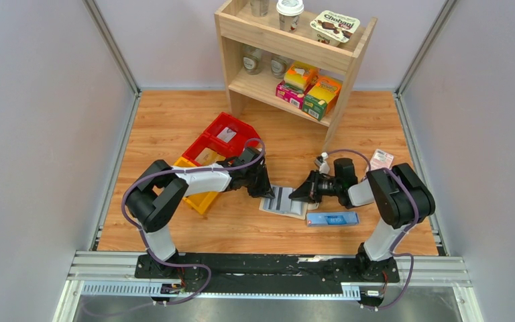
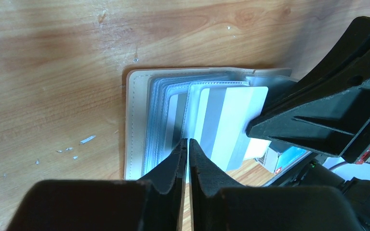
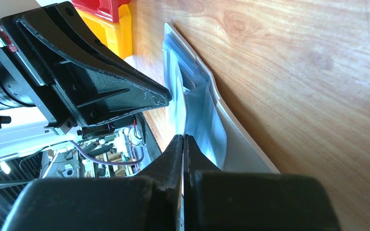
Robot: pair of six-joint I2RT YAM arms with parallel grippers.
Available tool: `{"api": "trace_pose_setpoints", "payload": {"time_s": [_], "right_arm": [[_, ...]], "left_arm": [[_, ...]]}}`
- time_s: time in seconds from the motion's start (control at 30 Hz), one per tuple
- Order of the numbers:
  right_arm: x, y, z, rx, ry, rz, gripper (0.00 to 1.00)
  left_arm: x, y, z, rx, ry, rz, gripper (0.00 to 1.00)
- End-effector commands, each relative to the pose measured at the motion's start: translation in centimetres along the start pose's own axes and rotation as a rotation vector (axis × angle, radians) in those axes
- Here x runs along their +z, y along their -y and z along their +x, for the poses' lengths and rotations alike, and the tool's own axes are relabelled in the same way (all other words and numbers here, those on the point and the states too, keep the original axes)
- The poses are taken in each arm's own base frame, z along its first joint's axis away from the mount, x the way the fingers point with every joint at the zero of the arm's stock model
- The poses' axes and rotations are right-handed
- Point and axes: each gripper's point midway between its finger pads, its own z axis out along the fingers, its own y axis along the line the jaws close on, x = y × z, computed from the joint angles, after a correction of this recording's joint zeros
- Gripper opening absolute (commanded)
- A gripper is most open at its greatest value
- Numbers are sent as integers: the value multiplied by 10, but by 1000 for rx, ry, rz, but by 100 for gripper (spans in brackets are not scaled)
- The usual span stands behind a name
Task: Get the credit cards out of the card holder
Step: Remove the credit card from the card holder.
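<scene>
The cream-beige card holder (image 1: 294, 209) lies open on the table between the two arms, its pale blue sleeves fanned out (image 2: 137, 120). A white card with a grey stripe (image 2: 226, 122) sticks out of a sleeve. My left gripper (image 1: 268, 190) is shut, with its tips (image 2: 188, 142) pinching a sleeve at the holder's left side. My right gripper (image 1: 295, 196) comes from the right, shut, with its tips (image 3: 183, 137) on the card's edge among the blue sleeves (image 3: 200, 120). It also shows in the left wrist view (image 2: 250, 129), at the card's right edge.
A long blue box (image 1: 332, 219) lies just right of the holder by the right arm. A pink-white packet (image 1: 379, 159) lies behind that arm. Red (image 1: 228, 134) and yellow (image 1: 200, 198) bins sit under the left arm. A wooden shelf (image 1: 288, 54) with groceries stands at the back.
</scene>
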Motion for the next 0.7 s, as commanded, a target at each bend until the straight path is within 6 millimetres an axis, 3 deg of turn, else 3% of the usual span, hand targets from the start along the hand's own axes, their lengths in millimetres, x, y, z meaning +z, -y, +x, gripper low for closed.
{"api": "trace_pose_setpoints", "payload": {"time_s": [0.0,0.17,0.37,0.53,0.67], "right_arm": [[-6,-7,-6,-35,30,-12,0],[-11,2,-9,-28,46,39,0],[-6,1,-12,-11,34,29,22],[0,3,-10,-1,13,33,28],[4,3,-9,0,2,34,27]], "left_arm": [[5,-28,9,-11,-33,-109,13],[3,-26,7,-2,-26,-103,13],[4,-23,6,8,-26,-92,13],[4,-23,6,12,-27,-91,13],[5,-22,6,12,-28,-88,12]]}}
